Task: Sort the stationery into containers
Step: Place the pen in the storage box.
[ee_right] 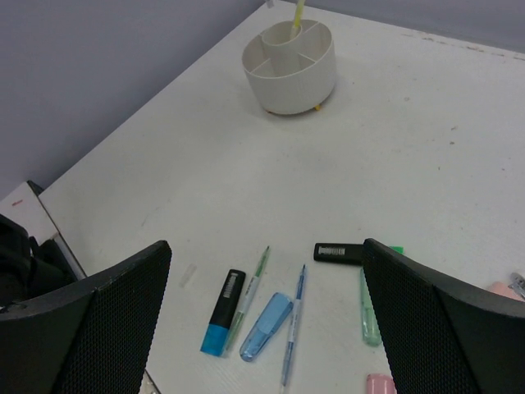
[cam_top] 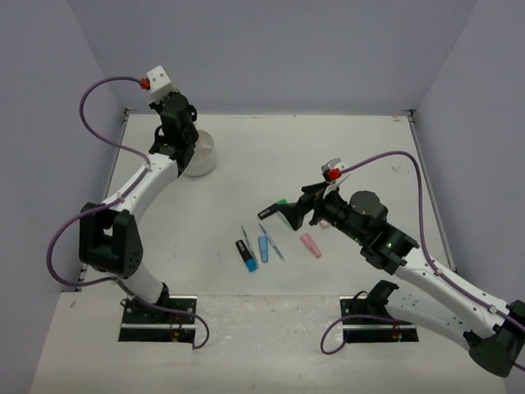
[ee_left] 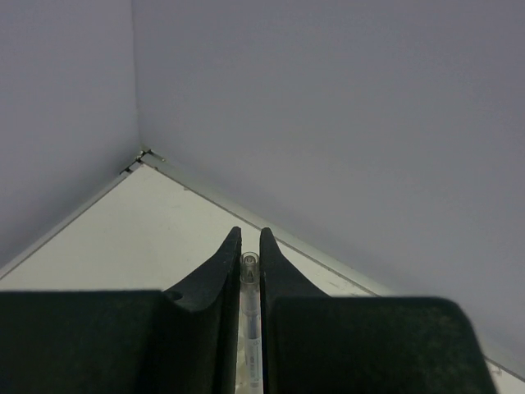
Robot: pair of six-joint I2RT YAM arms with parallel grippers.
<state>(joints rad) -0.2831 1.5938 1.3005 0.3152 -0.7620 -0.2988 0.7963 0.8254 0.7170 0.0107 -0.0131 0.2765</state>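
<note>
Plastic pen (ee_left: 250,328) within left end effector (ee_left: 249,243)

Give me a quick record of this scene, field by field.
left pincer: shut on a clear pen, near the tub
right pincer: open, empty, above the loose items
tub: yellow stick standing inside
loose on table: dark blue highlighter, light blue highlighter, green pen, blue pen, green highlighter, pink eraser

The tub (ee_right: 289,70) is smooth, faintly glossy white plastic, the table (ee_right: 426,148) matt and lightly scuffed, the fingers (ee_right: 115,320) of the right gripper (ee_right: 267,245) matt black with fine mesh texture, and the pen (ee_left: 249,328) low in the left wrist view clear plastic.
</note>
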